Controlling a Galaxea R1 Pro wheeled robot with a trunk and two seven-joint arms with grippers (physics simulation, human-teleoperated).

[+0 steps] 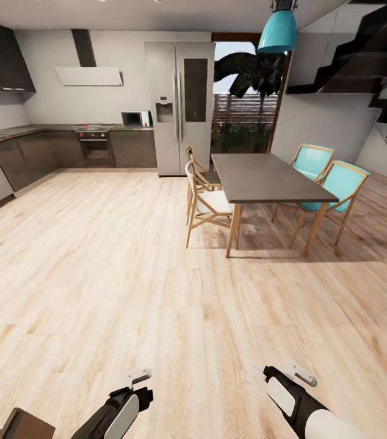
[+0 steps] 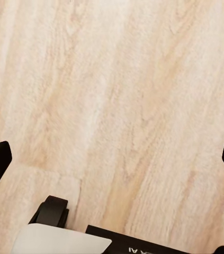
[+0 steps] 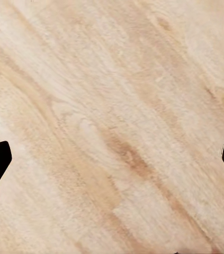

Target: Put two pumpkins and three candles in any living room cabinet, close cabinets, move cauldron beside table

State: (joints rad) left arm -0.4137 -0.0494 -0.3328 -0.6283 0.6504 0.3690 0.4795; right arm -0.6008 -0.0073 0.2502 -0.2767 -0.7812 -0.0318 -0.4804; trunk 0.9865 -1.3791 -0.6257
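Plank floor [image 1: 126, 274], dining table [image 1: 267, 177] ahead

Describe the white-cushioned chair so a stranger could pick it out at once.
Find the dark-topped dining table in front of the window. The white-cushioned chair stands on the kitchen side, nearest the camera. The two chairs opposite have turquoise seats, and its neighbour behind has a dark one.

Light wood-plank floor [image 1: 126, 274] runs through an open kitchen-dining room. Grey table [image 1: 264, 177] with one white chair, one dark-seated chair and two turquoise chairs [image 1: 331, 183]. Steel fridge [image 1: 181, 107] against the back wall, dark kitchen units [image 1: 28, 155] and oven [image 1: 96, 146] left. Turquoise pendant lamp [image 1: 278, 32], black stairs [image 1: 376, 67] right, glass door [image 1: 245, 103] behind.
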